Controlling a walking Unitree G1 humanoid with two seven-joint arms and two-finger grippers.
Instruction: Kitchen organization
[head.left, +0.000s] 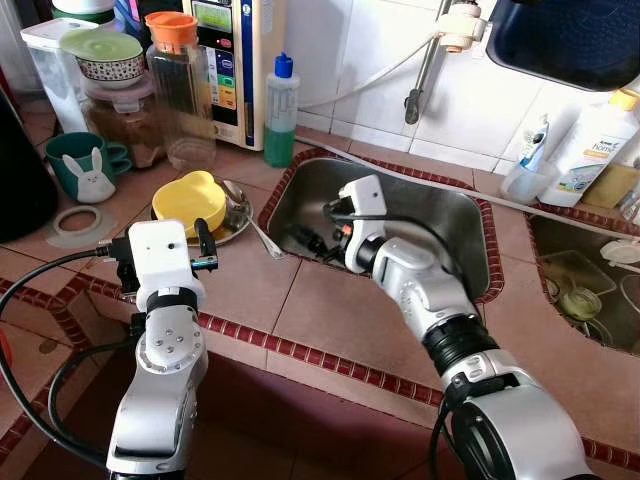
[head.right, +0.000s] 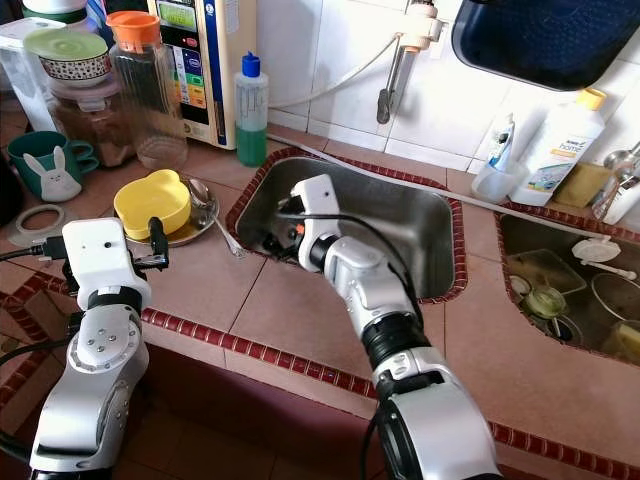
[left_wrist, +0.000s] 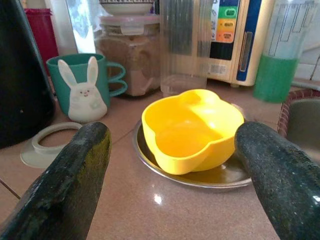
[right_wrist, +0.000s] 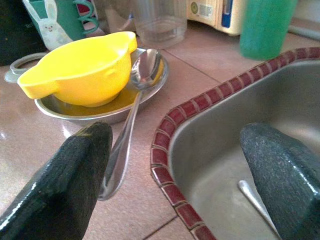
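Yellow lobed plastic bowl (head.left: 188, 200) is seated in a shallow steel dish (left_wrist: 200, 176) on the tiled surface (head.left: 330, 320), long steel spoon (right_wrist: 131, 115) propped on the rim. Left claw (head.left: 160, 262) is held open just before it; right claw (head.left: 318, 240) is spread open over the steel sink (head.left: 440, 215) edge.

Bowl (head.left: 189, 201) sits on a plate (head.left: 236, 226), left of the sink (head.left: 455, 228). Spoon (head.left: 243, 211) lies with its head on the plate's right edge, handle toward the near side, between bowl and sink rim. Mug (head.left: 83, 166) stands left of the plate; jar (head.left: 130, 122) and pitcher (head.left: 183, 92) stand behind it. Soap bottle (head.left: 281, 112) stands at the sink's far-left corner.
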